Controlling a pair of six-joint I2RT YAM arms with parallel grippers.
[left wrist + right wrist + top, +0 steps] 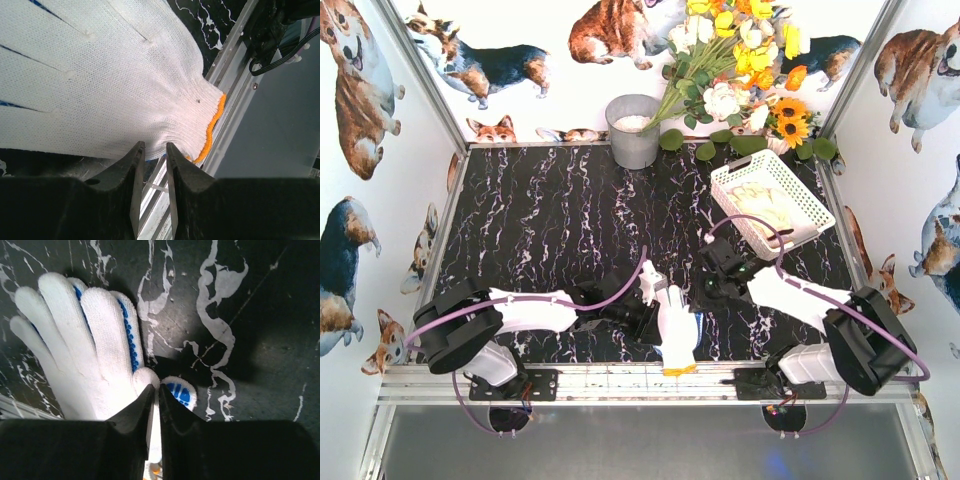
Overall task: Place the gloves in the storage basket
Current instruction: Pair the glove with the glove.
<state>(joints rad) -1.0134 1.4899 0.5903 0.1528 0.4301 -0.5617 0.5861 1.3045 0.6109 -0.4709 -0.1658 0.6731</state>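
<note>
- Left gripper (154, 146): fingers (131, 170) almost together, with a thin slit between them. The tips sit at the edge of the glove (100, 75), beside its orange cuff (216, 122). Whether they pinch it cannot be told.
- Left arm (525, 312): low, stretched rightward from its base.
- Right gripper (156, 387): fingers clamped on the glove at its thumb, with white knit showing between them.
- Right arm (790, 298): reaches leftward, wrist tipped down toward the table (550, 220).
- Glove: flat at the table's near edge between the 2 arms, cuff on the rail (600, 378).
- Basket (740, 165): far right, well apart from the glove, holding cream gloves (760, 205).
</note>
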